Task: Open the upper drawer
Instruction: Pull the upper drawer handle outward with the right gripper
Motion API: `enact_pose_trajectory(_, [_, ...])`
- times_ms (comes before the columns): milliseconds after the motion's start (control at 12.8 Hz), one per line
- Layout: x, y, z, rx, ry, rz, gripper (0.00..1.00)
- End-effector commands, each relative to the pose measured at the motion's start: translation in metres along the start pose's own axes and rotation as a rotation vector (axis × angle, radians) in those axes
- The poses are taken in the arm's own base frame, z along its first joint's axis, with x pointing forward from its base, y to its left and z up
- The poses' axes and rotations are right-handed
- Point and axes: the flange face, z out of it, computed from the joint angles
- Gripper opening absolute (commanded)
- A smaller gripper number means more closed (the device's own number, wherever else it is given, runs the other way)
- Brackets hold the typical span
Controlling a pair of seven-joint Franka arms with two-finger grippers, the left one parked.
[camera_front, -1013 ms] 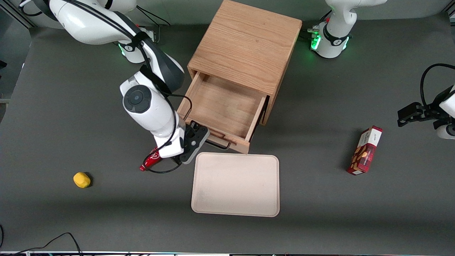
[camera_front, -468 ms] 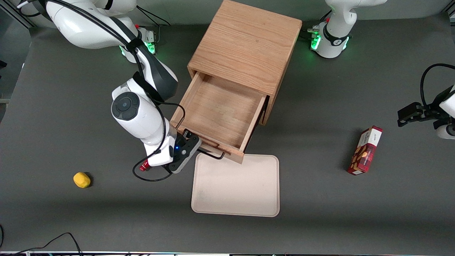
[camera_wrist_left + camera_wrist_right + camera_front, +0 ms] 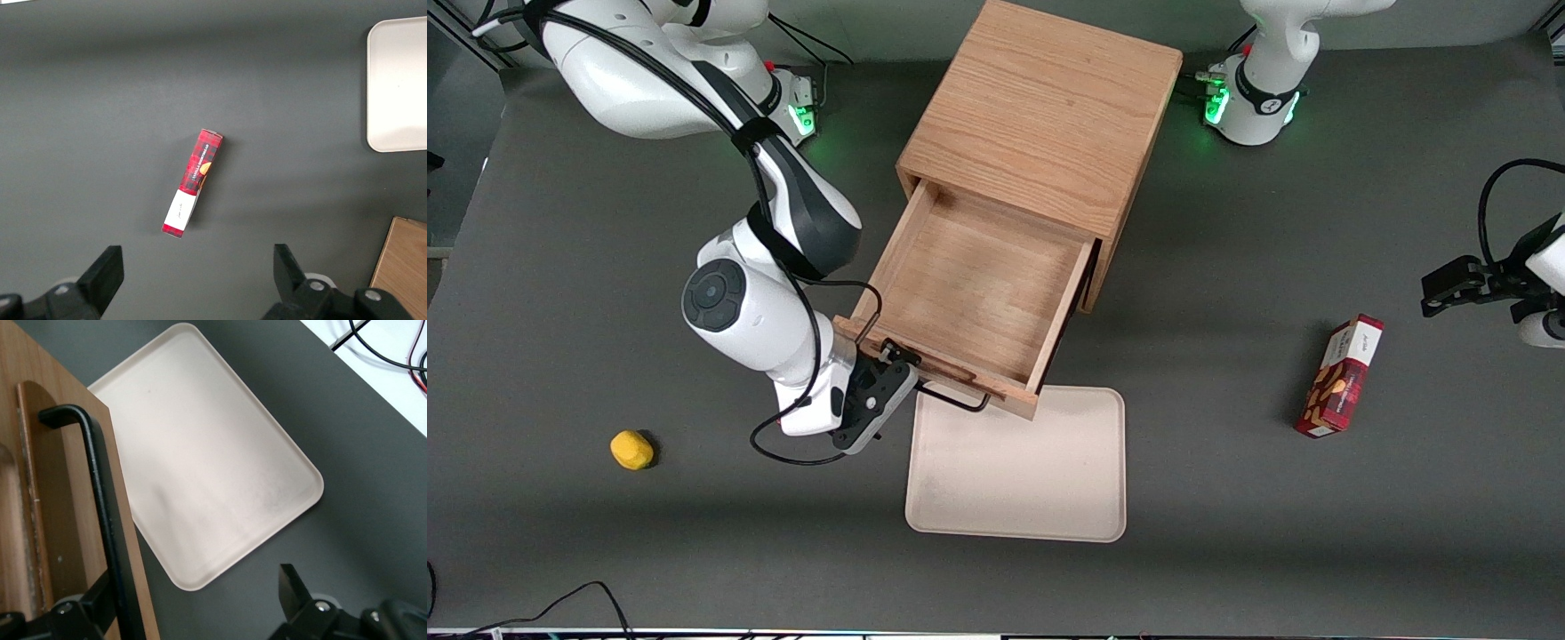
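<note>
Two drawers' worth of cabinet (image 3: 1040, 116), front view: upper drawer (image 3: 969, 284) pulled well out, its front edge overhanging the tray (image 3: 1018, 480). Gripper (image 3: 889, 378) sits at the handle (image 3: 951, 397) end toward the working arm's side. Handle's long axis runs along the drawer front.

Rt wrist view: gripper (image 3: 193, 603) fingers spread, one finger (image 3: 100, 600) touching the handle (image 3: 100, 493), not clamped. Tray (image 3: 220, 473) just under the drawer front (image 3: 40, 520). Looks released; task approx done.

Dark grey matte table (image 3: 1227, 533) — evenly lit, soft shadows, cables at edges
</note>
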Motion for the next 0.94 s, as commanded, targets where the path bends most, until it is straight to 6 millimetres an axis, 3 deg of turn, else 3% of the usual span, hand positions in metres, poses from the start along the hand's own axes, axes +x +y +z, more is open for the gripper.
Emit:
enact_pose_trajectory(0, [0.019,0.003,-0.009,0.009,0.090,0.070,1.00])
enact_pose_trajectory(234, [0.023,0.008,-0.026,0.007,0.103,0.071,1.00])
enact_pose_trajectory(468, [0.023,0.009,-0.031,0.031,0.117,0.093,1.00])
enact_pose_trajectory(701, [0.018,0.012,-0.023,0.106,0.109,0.145,1.00])
enact_pose_trajectory(857, [0.013,0.018,-0.017,0.102,0.090,0.087,1.00])
